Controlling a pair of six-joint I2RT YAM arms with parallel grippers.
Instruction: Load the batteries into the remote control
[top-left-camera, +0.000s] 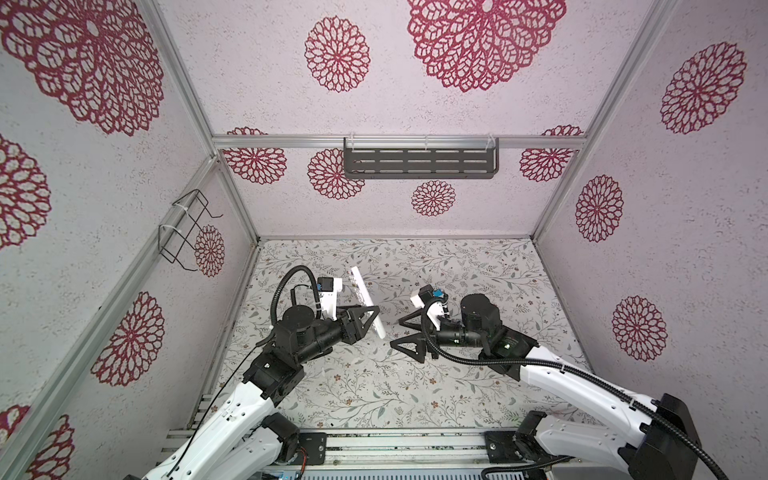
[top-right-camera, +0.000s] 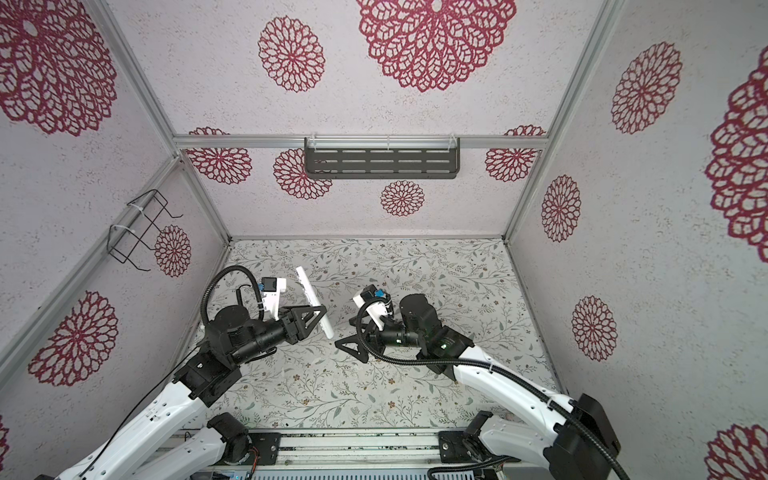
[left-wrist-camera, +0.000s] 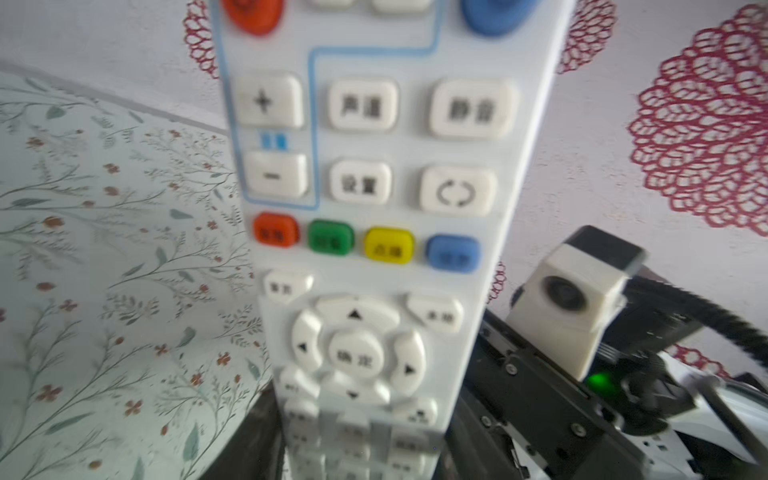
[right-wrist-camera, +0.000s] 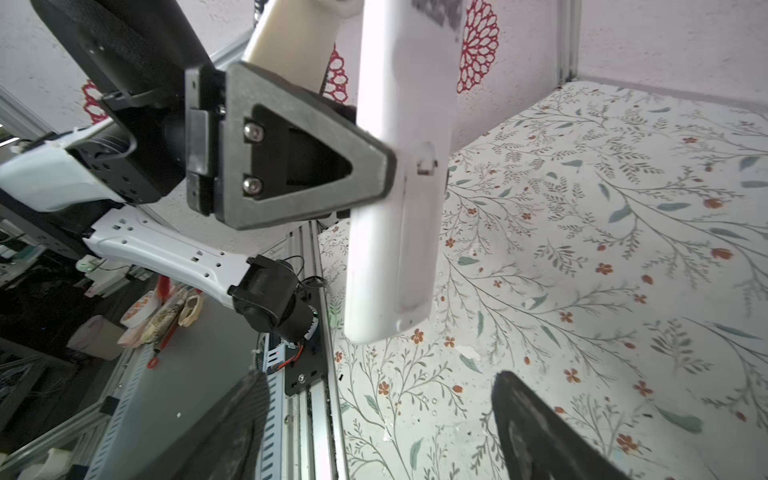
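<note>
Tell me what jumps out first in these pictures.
The white remote control, held up off the table by the left gripper, left of centre. The right gripper faces it, open and empty. Big crimson flower medallions cover the walls all round.

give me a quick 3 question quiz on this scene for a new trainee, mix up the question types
1. True or false: the remote control lies flat on the table.
2. Which gripper grips the remote control? A) the left B) the right C) both
3. Fill in: the jaws of the right gripper stand ____, with nothing between them.

Key:
1. False. It is held tilted, clear of the table.
2. A. The left gripper is clamped on it.
3. open
</note>
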